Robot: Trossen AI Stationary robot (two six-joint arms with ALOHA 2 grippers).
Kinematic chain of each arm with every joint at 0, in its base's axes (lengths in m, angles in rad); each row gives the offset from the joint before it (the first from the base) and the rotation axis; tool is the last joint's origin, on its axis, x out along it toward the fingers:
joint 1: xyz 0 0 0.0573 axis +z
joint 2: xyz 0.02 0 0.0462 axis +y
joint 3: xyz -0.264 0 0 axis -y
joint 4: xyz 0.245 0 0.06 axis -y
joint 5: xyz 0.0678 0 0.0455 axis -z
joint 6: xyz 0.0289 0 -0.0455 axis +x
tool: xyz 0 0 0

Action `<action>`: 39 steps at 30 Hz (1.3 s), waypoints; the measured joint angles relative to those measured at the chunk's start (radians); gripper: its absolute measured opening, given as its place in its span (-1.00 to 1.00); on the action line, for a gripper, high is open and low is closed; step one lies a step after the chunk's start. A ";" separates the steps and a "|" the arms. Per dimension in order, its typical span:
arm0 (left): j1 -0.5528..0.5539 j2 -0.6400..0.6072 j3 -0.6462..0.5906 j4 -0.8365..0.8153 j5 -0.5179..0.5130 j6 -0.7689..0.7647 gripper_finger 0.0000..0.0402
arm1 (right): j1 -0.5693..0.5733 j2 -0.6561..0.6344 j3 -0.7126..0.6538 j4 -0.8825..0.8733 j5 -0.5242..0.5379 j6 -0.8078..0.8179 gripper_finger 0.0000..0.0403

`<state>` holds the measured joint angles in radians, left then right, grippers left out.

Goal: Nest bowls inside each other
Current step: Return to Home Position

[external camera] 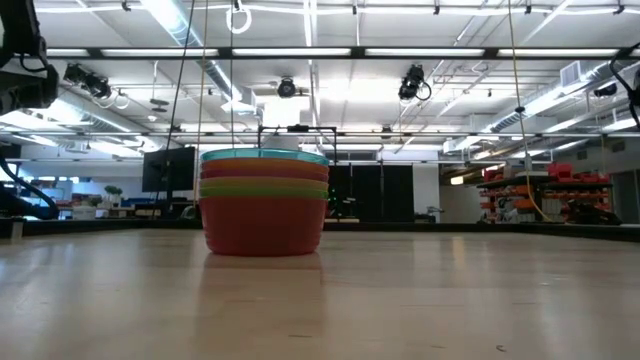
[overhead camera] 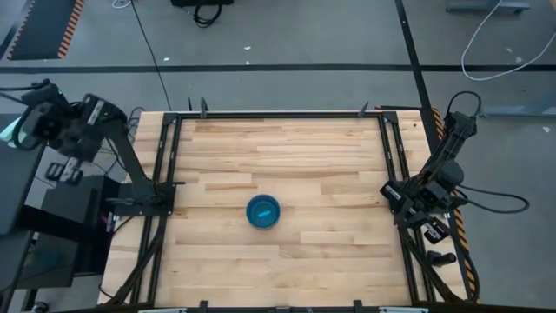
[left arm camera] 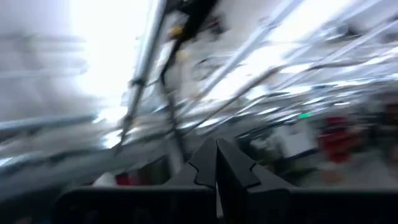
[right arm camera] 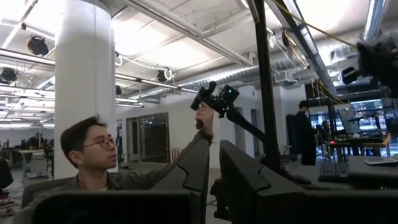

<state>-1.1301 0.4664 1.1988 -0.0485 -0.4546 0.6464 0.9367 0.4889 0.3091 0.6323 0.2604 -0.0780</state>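
- Nesting looks done to me: there's one stack [overhead camera: 263,211] of bowls, standing alone near the middle of the bench [overhead camera: 330,156], a bit toward its front edge.
- From above you only see the blue bowl [overhead camera: 263,211], since it sits on top.
- The low view shows the blue rim on top with orange and green bands under it and a reddish-orange bowl at the bottom. I can't pick out all five colours from there, so I won't swear to the count. The stack looks upright and level on the bench.
- So the step in hand is just parking the arms, nothing else to grab as far as I can judge.
- The left arm [overhead camera: 87,122] is off the bench's far left corner, out past the frame, well apart from the bowls.
- The left hand [left arm camera: 216,152] is clenched, fingers pressed together with nothing between them. It touches nothing and points up into the room above the bench.
- The right arm [overhead camera: 430,187] is folded up at the bench's right edge, also well away from the bowls.
- The right hand [right arm camera: 214,149] is only a crack open, with a thin slit between the fingers. It's empty and touches nothing.
- Next move, I'd guess: settle both arms into their rest pose beside the bench and keep them outside its edges. No grasp is needed, and the main thing is not to swing back over the bowls and knock them.
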 joint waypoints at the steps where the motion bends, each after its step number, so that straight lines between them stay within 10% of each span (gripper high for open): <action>1: 0.000 0.003 0.000 -0.012 0.047 -0.002 -0.97 | 0.000 0.000 0.004 0.000 0.000 0.000 -0.76; 17: 0.000 0.118 -0.002 -0.309 0.178 -0.273 -0.95 | 0.001 0.000 0.019 0.001 0.000 -0.004 -0.76; 27: 0.000 0.060 -0.003 -0.349 -0.018 -0.136 -0.95 | 0.002 0.000 0.020 -0.011 0.000 -0.045 -0.76; 39: 0.018 -0.196 -0.334 0.215 -0.303 0.211 -0.95 | 0.002 0.001 0.020 -0.016 0.000 -0.032 -0.76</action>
<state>-1.1121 0.2703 0.8646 0.1662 -0.7573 0.8576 0.9390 0.4902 0.3290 0.6158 0.2604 -0.1100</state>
